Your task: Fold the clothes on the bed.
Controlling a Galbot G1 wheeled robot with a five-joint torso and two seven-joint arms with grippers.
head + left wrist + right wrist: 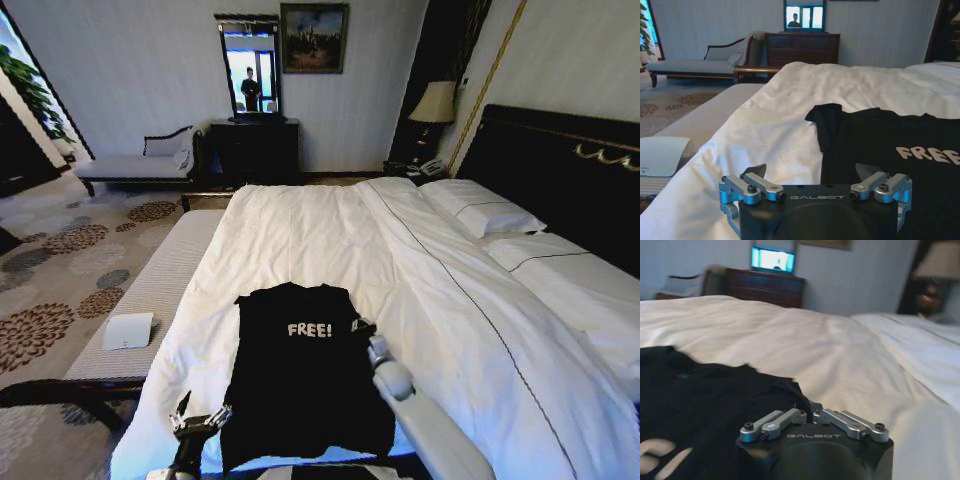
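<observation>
The black T-shirt (305, 375) lies flat, lettering up, on the near end of the bed (330, 240). My right hand (812, 412) is pinched closed on its right sleeve edge. My left hand (810, 175) sits spread wide and holding nothing at the shirt's lower left edge.

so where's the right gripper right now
In the head view the right gripper is at the T-shirt's right sleeve, fingers shut on its edge, on the bed.

You're looking at the bed (330, 230), made up in white. On its duvet the black T-shirt (300, 375) lies flat, pillows (485, 212) by the headboard.
</observation>
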